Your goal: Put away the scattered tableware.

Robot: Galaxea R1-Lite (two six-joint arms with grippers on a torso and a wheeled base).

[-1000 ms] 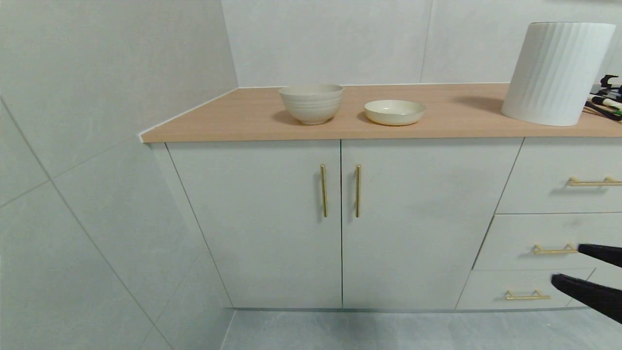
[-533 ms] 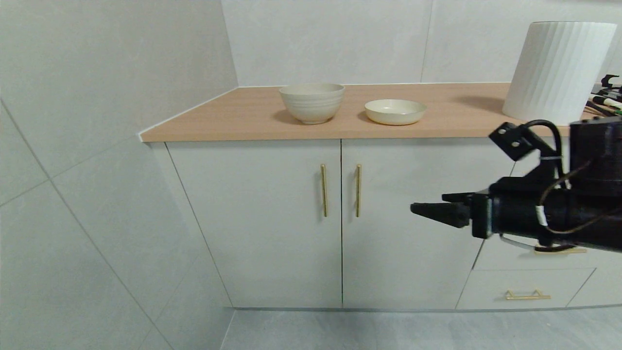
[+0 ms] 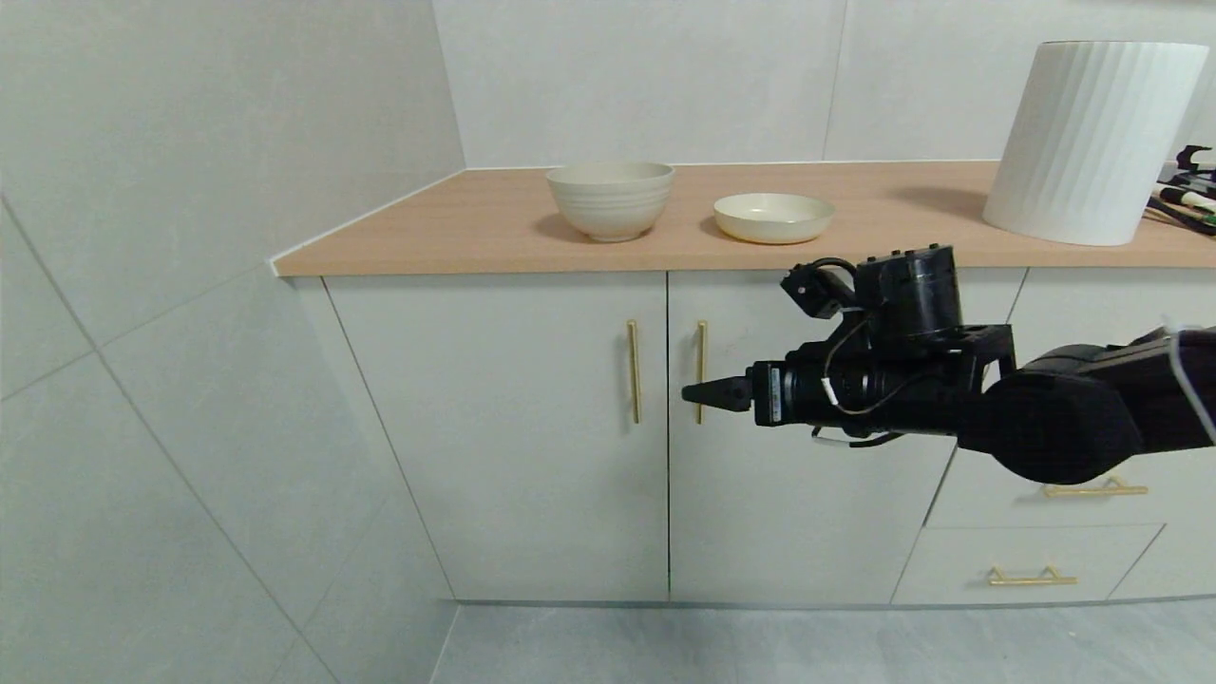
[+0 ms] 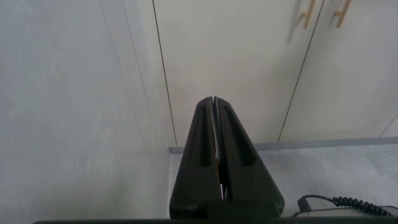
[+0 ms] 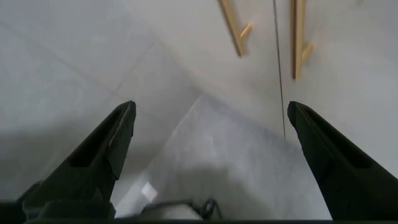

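A cream ribbed bowl (image 3: 610, 199) and a shallow cream dish (image 3: 773, 218) stand side by side on the wooden counter (image 3: 475, 233). Below them are two white cabinet doors with gold handles (image 3: 700, 370). My right gripper (image 3: 708, 392) hovers in front of the right door, its tip level with that handle; it is open with nothing in it (image 5: 211, 124), and both handles (image 5: 300, 37) lie ahead of its fingers. My left gripper (image 4: 213, 102) is shut and empty, held low and pointing at the foot of the left door near the wall corner.
A tall white ribbed cylinder (image 3: 1092, 138) stands on the counter at the right, with pens (image 3: 1183, 199) beyond it. Drawers with gold handles (image 3: 1031, 576) fill the right side. A tiled wall (image 3: 190, 285) closes in on the left. Grey floor (image 3: 760, 646) lies below.
My right arm has come in from the lower right edge and swung left across the drawers, ending in front of the right door's handle. Bowl and dish have not moved.
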